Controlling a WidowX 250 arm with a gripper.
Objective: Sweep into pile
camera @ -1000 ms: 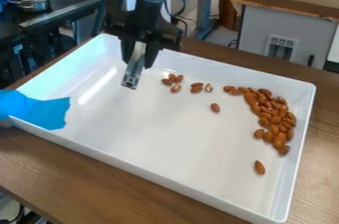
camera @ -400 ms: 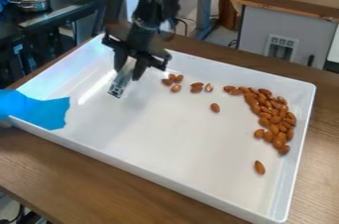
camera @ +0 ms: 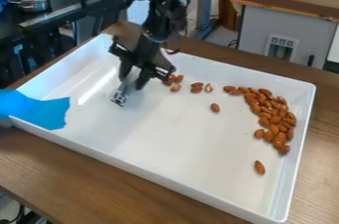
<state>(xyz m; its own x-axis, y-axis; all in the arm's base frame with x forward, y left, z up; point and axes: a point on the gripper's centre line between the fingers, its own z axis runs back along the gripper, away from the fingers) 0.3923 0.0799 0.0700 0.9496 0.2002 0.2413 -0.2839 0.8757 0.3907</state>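
Almonds (camera: 279,140) to one side of tool (camera: 131,84)

Main heap (camera: 277,116): brown almonds, crowded and overlapping; curving down near right wall of white tray (camera: 159,141); thinning at upper left end.
Upper cluster (camera: 175,88): few almonds; partly hidden behind gripper (camera: 132,81).
Beside it: close pair (camera: 197,87); paler-faced almond (camera: 208,87) just right.
Strays: one (camera: 215,107) mid-tray, below pair; one (camera: 259,167) below heap, well apart.
Tool (camera: 120,97): narrow, silvery, dark-marked end; gripped, tilted, end pointing down.
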